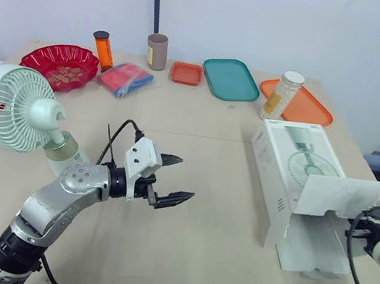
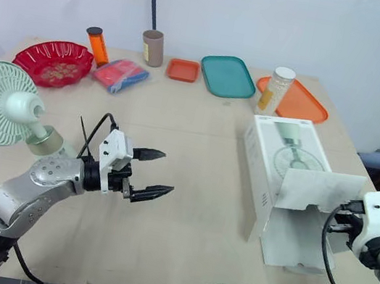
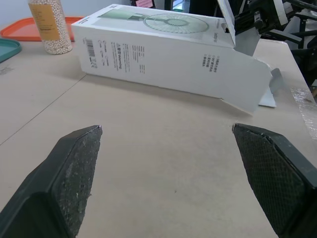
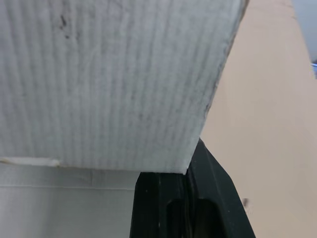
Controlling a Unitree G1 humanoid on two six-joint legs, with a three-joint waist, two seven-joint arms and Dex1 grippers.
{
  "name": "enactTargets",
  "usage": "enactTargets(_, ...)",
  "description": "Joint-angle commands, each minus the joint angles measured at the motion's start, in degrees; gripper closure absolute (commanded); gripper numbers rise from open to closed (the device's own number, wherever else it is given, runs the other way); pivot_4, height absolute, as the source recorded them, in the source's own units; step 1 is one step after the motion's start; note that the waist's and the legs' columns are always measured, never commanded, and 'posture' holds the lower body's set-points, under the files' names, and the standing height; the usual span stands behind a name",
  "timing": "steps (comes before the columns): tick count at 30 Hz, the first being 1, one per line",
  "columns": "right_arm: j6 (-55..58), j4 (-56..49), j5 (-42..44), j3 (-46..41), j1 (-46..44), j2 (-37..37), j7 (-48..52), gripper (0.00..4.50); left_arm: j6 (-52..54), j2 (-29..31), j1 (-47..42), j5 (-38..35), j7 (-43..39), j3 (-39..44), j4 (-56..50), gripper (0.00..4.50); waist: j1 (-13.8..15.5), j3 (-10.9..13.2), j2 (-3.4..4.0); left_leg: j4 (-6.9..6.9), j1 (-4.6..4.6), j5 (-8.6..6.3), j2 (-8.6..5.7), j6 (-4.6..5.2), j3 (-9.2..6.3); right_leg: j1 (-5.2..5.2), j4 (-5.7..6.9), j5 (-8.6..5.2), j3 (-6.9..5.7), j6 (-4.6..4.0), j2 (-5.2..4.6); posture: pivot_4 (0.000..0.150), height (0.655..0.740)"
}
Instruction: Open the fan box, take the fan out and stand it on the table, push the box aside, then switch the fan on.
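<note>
Left gripper (image 1: 185, 178): wide open, empty, left of centre.
Head views: fan (image 1: 12, 107) stands at left. Box (image 1: 296, 168) lies right, right gripper (image 1: 373, 224) at its flap (image 1: 339, 194), closure untellable.
Left wrist: box well ahead.
Right wrist: flap close.
Advised: push the box body, not the flap.

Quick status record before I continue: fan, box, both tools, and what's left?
fan: out of the box, upright on the table, robot's left
box: lying on robot's right, near end open, flap raised
left tool: open, empty, above the table between fan and box
right tool: at the raised flap; hold unconfirmed
remaining: probably push box aside, switch fan on
</note>
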Motion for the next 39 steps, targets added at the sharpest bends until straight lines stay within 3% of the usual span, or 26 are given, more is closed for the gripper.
enactTargets(1, -1.2, 3.6, -1.2, -2.8, 2.6, -0.8, -0.4, 4.47, -1.6, 0.0, -0.4, 0.2, -1.1, 0.7, -0.5, 0.00, 0.0, 0.0, -0.01, 0.00, -0.01, 0.00, 0.00, 0.00, 0.00, 0.00, 0.00, 0.00, 0.00, 0.01, 0.00, 0.150, 0.7400)
enactTargets(13, -5.5, 11.2, -1.3, -5.8, 4.4, -5.5, 0.9, 4.47, -0.9, 0.3, 0.1, -0.2, -2.5, 1.1, -1.3, 0.00, 0.1, 0.0, 0.00, 0.08, -0.01, -0.02, -0.02, 0.02, 0.00, 0.08, 0.00, -0.01, 0.07, 0.04, 0.02, 0.150, 0.7400)
enactTargets(32, -11.2, 23.2, -3.9, 0.7, -3.5, -10.6, 2.4, 4.47, -0.1, 1.3, 2.1, -1.4, -2.8, 2.2, -3.7, 0.00, -0.1, -0.1, 0.08, 0.07, 0.00, -0.02, 0.01, 0.03, 0.09, 0.10, 0.01, 0.00, 0.18, 0.05, 0.06, 0.150, 0.7400)
enactTargets(35, -11.4, 22.5, -3.8, 0.2, -3.1, -9.8, 1.5, 3.70, -1.3, 3.2, 3.2, -1.0, -4.6, 2.6, -3.5, 0.00, -0.1, -0.1, 0.10, 0.07, 0.01, -0.02, 0.01, 0.03, 0.09, 0.10, 0.01, 0.00, 0.19, 0.05, 0.07, 0.150, 0.7400)
enactTargets(39, -11.5, 20.6, -3.6, -0.9, -2.0, -9.4, 1.2, 1.80, -1.5, 3.3, 2.7, -1.8, -5.0, 3.3, -2.7, 0.00, -0.1, -0.1, 0.22, 0.07, 0.00, -0.02, 0.00, 0.03, 0.10, 0.09, 0.01, -0.01, 0.20, 0.05, 0.06, 0.150, 0.7400)
